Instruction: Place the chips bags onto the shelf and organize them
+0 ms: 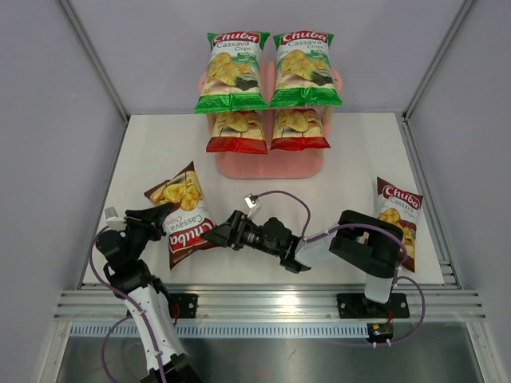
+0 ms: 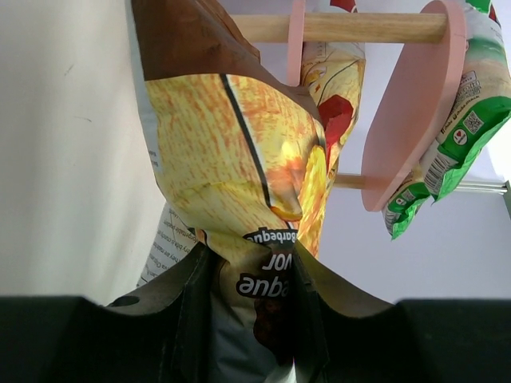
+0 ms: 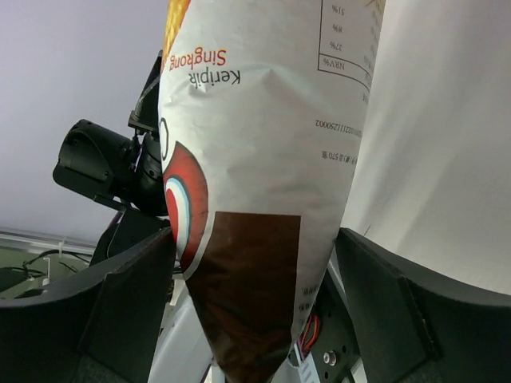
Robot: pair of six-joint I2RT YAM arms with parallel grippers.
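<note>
Right now a dark brown barbeque chips bag [image 1: 185,211] sits slanted over the white table [image 1: 351,159], in front of the shelf and to its left, well apart from it. I cannot tell whether it rests on the table. The left gripper [image 1: 164,217] is clamped on the bag's left edge; in the left wrist view its fingers [image 2: 196,295] pinch the crumpled foil just under the word "Barbeque". The right gripper [image 1: 209,235] reaches across from the other side to the bag's near end. In the right wrist view the brown corner of the bag [image 3: 255,303] hangs between the two fingers [image 3: 136,311], which stand wide apart and do not squeeze it.

The pink shelf [image 1: 267,163] stands at the far middle of the table. Its top board carries two green bags side by side, the left green bag [image 1: 233,70] and the right green bag [image 1: 306,68], both face up with their lower ends hanging over the front edge. The board below holds the left red bag [image 1: 236,132] and the right red bag [image 1: 300,129], also side by side. The lowest board juts out in front of them.

A second brown bag [image 1: 398,222] lies flat on the table at the right edge, just beyond the right arm's elbow.
</note>
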